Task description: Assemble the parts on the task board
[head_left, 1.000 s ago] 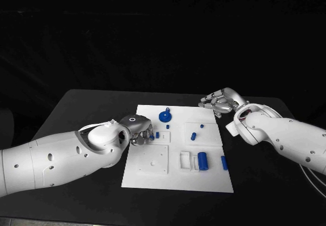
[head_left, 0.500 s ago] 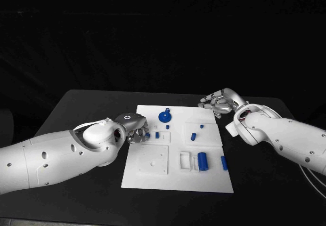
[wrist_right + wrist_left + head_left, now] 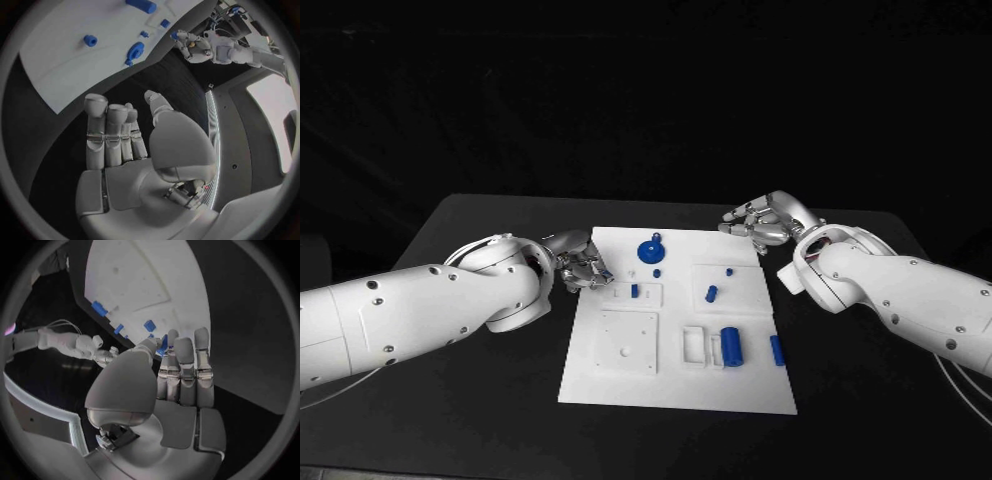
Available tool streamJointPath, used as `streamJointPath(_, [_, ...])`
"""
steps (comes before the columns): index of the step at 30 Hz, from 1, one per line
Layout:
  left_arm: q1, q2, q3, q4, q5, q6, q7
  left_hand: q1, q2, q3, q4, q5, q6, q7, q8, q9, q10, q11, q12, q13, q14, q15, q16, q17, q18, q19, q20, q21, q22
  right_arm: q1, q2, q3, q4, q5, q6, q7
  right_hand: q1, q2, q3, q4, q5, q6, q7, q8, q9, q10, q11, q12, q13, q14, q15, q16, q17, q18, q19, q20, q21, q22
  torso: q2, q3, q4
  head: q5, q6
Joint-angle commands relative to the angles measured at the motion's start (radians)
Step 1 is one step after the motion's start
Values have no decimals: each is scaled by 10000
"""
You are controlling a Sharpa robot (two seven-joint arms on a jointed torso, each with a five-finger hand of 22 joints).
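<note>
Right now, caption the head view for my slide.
Left hand pinching a small blue part at the task board edge; right hand open beside the far corner.

Lying mid-table (image 3: 473, 220): task board (image 3: 625, 380); left hand (image 3: 583, 268) hovering at its left edge, right hand (image 3: 764, 217) beyond its far right corner.

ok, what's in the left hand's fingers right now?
Left hand pinches a small blue part between thumb and fingertips, beside the task board. Most of the part is covered by the fingers; shape unclear.
</note>
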Motion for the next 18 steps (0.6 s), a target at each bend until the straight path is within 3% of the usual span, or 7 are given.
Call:
streamJointPath(1, [60, 17, 5, -133, 3492, 81, 211, -101, 29, 8, -82, -48, 883, -383, 42, 18, 451, -75, 74, 13, 24, -72, -18, 16, -33, -12, -79, -60, 190, -5, 36, 5, 156, -716, 193, 46, 2, 16, 20, -150, -67, -4, 5, -40, -16, 73, -18, 28, 3, 87, 1, -8, 9, 197, 508, -52, 70, 561, 3, -4, 5, 30, 87])
streamJointPath(6, [99, 43, -1, -379, 5690, -371, 433, -425, 149, -22, -223, -66, 1020, -437, 36, 18, 451, -121, 303, 40, -34, -95, 35, 40, -91, -37, -104, -117, 193, -5, 124, 4, 476, -1728, 275, 15, 98, 85, 100, -609, -497, 61, -9, -40, -17, 116, -29, 74, 52, 100, -7, 38, 51, 188, 510, -59, 126, 585, -12, -1, 6, 104, 175])
streamJointPath(12, [110, 55, -8, -475, 7510, -857, 784, -886, 258, 2, -481, -47, 1260, -507, 37, 27, 484, -188, 688, 111, -79, -137, 72, 20, -152, -66, -141, -191, 187, -4, 326, 1, 998, -3522, 285, -191, 90, 158, 180, -1004, -977, 124, -34, -39, -17, 163, -48, 115, 100, 122, -17, 82, 94, 175, 516, -67, 200, 614, -8, -17, -17, 181, 304])
streamJointPath(18, [111, 85, -12, -477, 8520, -1120, 1084, -1085, 298, 92, -696, 2, 1300, -521, 38, 28, 478, -199, 777, 91, -76, -142, 140, 10, -152, -54, -145, -215, 194, -2, 640, -3, 1333, -4697, 338, -634, -7, 133, 437, -1252, -1322, 173, -45, -42, -18, 198, -50, 135, 140, 144, -25, 148, 160, 133, 519, -82, 318, 649, -10, -33, -19, 169, 409])
